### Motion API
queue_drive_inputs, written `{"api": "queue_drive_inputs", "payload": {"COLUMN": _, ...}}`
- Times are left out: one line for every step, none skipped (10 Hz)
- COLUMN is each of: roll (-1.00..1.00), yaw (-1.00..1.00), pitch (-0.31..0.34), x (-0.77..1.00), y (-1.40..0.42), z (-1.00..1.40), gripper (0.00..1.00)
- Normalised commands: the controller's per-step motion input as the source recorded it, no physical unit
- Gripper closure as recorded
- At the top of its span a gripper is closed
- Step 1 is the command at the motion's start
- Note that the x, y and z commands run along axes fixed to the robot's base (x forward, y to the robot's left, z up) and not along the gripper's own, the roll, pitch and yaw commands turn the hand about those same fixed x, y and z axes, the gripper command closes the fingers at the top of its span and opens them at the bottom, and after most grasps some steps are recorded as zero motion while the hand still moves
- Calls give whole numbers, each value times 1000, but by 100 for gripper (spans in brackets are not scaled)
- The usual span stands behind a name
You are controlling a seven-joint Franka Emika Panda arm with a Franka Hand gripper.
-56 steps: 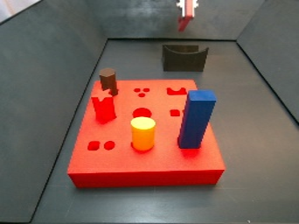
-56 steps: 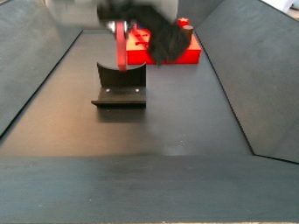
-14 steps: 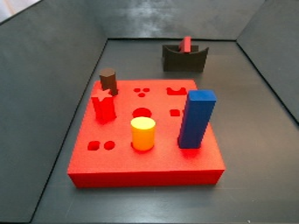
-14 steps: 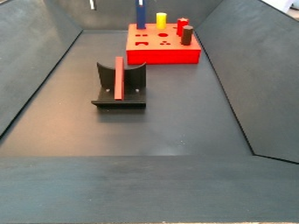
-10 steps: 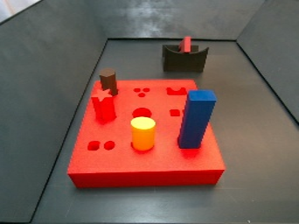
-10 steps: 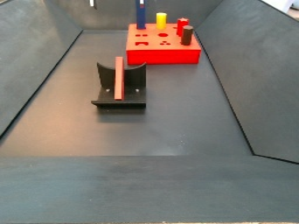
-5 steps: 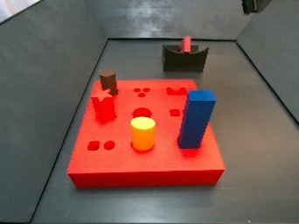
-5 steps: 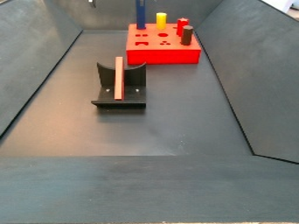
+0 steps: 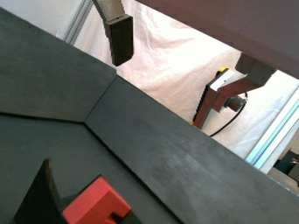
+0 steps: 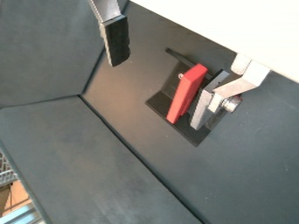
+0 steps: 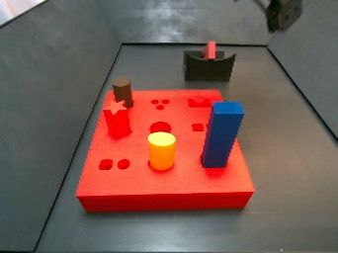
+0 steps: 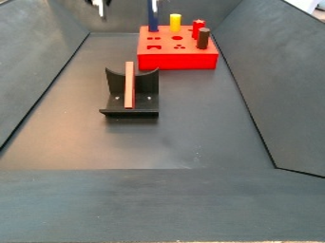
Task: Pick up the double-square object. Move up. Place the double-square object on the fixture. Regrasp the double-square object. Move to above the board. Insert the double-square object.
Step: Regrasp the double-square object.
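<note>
Regrasping is the step in hand: the double-square object (image 12: 128,87) is leaning at a slant in the fixture (image 12: 131,102), well apart from the board (image 11: 165,158), and the gripper (image 10: 176,56) is hanging above with its jaws spread and nothing between its fingers (image 10: 115,38). Doing it well probably means coming down squarely over the slab, as the wrist view looking down on it suggests, and closing on its flat faces without pushing it against the fixture's walls.
</note>
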Motion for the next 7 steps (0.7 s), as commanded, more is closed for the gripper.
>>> {"api": "queue_drive_inputs", "payload": {"roll": 108, "yaw": 110, "pitch": 44, "x": 56, "y": 58, "z": -1000, "gripper": 0}}
{"api": "queue_drive_inputs", "payload": {"roll": 83, "yaw": 114, "pitch": 25, "x": 67, "y": 57, "z": -1000, "gripper": 0}}
{"api": "queue_drive_inputs", "payload": {"roll": 67, "yaw": 111, "pitch": -7, "x": 78, "y": 51, "z": -1000, "gripper": 0}}
{"api": "queue_drive_inputs", "payload": {"roll": 64, "yaw": 103, "pitch": -33, "x": 86, "y": 47, "z": -1000, "gripper": 0}}
{"api": "queue_drive_inputs", "payload": {"roll": 63, "yaw": 95, "pitch": -47, "x": 89, "y": 44, "z": -1000, "gripper": 0}}
{"api": "queue_drive_inputs", "payload": {"roll": 67, "yaw": 68, "pitch": -65, "x": 103, "y": 35, "z": -1000, "gripper": 0}}
{"api": "queue_drive_inputs", "payload": {"roll": 67, "yaw": 57, "pitch": -69, "x": 111, "y": 29, "z": -1000, "gripper": 0}}
